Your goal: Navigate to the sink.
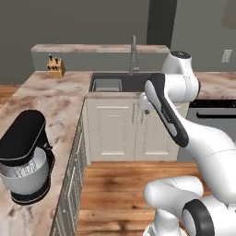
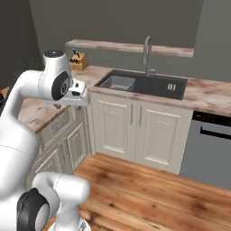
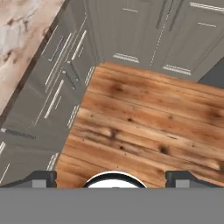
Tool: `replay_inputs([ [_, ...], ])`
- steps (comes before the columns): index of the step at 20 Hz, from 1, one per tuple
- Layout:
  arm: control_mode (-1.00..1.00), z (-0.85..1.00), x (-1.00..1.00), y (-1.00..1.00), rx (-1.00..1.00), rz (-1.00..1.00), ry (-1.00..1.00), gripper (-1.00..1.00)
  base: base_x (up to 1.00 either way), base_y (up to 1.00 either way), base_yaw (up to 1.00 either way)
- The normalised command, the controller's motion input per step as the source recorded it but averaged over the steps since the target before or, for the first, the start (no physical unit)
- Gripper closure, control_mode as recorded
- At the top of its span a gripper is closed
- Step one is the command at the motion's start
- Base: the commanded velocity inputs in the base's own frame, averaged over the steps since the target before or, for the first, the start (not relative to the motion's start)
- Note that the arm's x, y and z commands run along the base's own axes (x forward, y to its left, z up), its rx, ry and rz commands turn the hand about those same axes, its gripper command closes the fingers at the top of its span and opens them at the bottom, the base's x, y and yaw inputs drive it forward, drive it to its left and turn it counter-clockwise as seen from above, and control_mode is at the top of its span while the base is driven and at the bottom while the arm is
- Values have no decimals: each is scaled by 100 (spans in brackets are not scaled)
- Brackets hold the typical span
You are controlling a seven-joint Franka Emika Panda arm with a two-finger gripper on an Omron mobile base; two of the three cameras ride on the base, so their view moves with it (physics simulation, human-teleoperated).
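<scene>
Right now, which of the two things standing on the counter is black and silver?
The stand mixer on the near left counter; the knife block in the far corner is wooden yellow.

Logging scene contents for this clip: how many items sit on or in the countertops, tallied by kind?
Stand mixer: 1
Knife block: 1
Sink: 1
Faucet: 1
Ribbed tray insert: 1
Total: 5
</scene>
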Motion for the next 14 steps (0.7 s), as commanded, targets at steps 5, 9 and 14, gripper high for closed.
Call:
replay_inputs([
  [5,100,0,0,0,0,0,0,-100,100,-13,-40],
  [9,100,0,0,0,0,0,0,-100,100,0,-29],
  [14,100,0,0,0,0,0,0,-100,100,0,-18],
])
